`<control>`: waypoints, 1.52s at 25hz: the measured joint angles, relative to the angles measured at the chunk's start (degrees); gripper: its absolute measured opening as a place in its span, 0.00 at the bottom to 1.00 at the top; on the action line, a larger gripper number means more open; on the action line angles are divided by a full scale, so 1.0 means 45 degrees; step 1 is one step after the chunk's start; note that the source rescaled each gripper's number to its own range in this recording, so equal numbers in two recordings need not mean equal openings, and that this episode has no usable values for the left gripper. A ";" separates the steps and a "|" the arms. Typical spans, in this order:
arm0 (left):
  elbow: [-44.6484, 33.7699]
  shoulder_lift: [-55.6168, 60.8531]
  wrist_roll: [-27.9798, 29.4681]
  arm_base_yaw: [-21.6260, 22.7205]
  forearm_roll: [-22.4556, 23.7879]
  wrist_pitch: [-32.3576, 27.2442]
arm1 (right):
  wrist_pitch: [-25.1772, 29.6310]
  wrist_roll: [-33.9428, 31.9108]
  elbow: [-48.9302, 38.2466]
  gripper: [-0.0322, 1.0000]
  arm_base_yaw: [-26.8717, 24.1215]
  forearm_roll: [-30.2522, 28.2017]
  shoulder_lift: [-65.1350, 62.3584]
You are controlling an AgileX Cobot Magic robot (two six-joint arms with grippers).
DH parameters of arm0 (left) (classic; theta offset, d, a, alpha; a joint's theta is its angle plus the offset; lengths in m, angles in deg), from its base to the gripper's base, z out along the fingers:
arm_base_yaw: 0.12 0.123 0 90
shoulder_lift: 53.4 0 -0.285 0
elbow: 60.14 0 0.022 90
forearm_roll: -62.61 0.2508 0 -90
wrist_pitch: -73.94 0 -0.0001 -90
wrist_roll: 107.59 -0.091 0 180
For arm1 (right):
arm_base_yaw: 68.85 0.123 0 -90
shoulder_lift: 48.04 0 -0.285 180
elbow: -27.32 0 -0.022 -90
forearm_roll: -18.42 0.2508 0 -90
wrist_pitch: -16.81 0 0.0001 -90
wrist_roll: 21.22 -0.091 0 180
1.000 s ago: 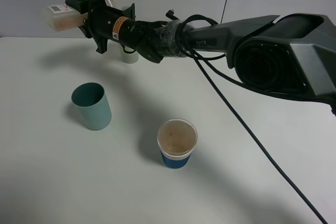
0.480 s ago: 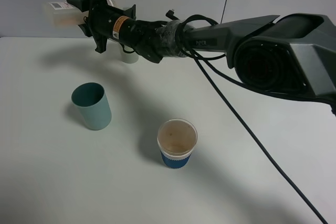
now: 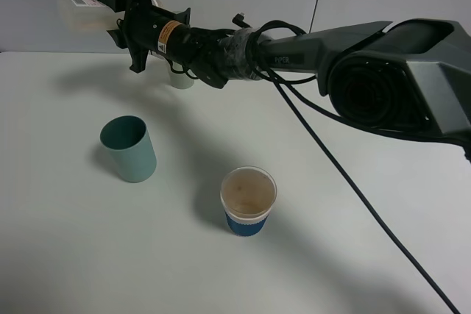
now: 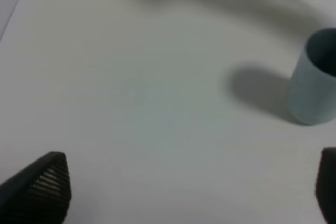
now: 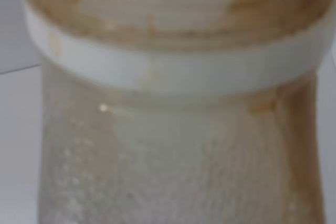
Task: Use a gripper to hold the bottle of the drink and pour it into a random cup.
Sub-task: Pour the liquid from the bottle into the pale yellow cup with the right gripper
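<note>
My right gripper [image 3: 114,11] is shut on the bottle of the drink [image 3: 82,12] and holds it on its side, high above the table's far left. The bottle is translucent with a white label and brown liquid; it fills the right wrist view [image 5: 173,119], neck rim near the lens. A teal cup [image 3: 129,148] stands at the left, also in the left wrist view [image 4: 314,80]. A blue-and-white paper cup [image 3: 248,200] with brown residue inside stands in the middle. My left gripper [image 4: 191,187] is open and empty above bare table; only its fingertips [image 4: 44,184] show.
A small white cup [image 3: 180,76] stands at the back, partly hidden behind my right arm [image 3: 294,53]. A black cable [image 3: 353,189] hangs from the arm across the right of the white table [image 3: 353,255].
My right gripper has risen slightly with the bottle, which stays on its side. The cups have not moved.
</note>
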 joint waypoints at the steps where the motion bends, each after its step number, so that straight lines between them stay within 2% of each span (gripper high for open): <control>1: 0.0000 0.0000 0.0000 0.0000 0.0000 0.0000 | -0.0018 0.0000 0.0000 0.04 0.0000 0.0018 0.0000; 28: 0.0000 0.0000 0.0000 0.0000 0.0000 0.0000 | -0.0056 0.0470 0.0000 0.04 -0.0429 0.0517 0.0000; 38: 0.0000 0.0000 0.0000 0.0000 0.0000 0.0000 | -0.0306 -0.0259 0.0000 0.04 -0.0439 0.0946 0.0000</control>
